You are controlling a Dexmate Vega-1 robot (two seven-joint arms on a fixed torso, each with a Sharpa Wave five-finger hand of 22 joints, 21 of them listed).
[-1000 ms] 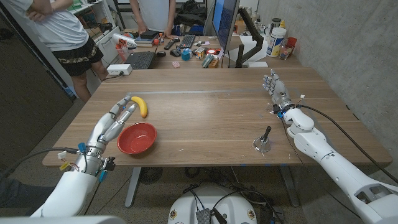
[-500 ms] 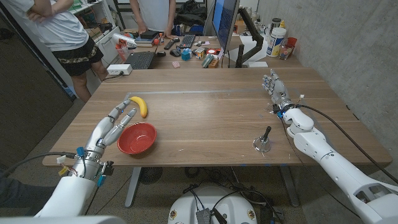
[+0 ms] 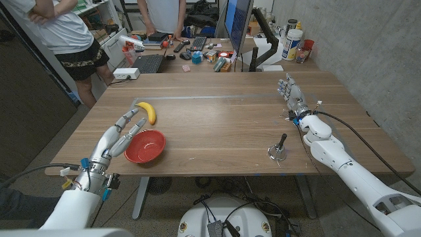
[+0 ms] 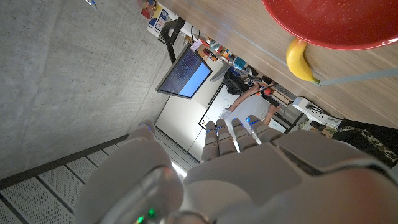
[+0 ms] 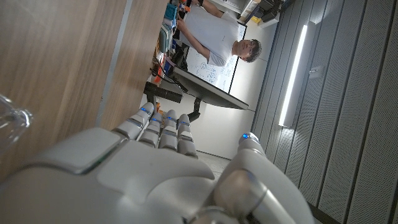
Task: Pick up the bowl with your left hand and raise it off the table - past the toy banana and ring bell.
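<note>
My left hand (image 3: pixel 118 140) holds nothing, fingers (image 3: pixel 133 125) straight and slightly spread beside the bowl (image 3: pixel 145 146). My right hand (image 3: pixel 290 93) is released too, fingers extended together over the tabletop (image 3: pixel 217 125).

Your left hand (image 3: pixel 120 134) sits just left of the bowl (image 3: pixel 145 146). The banana (image 3: pixel 147 112) lies behind it. The bell (image 3: pixel 278 149) stands well right, near your right arm (image 3: pixel 335 155).
</note>
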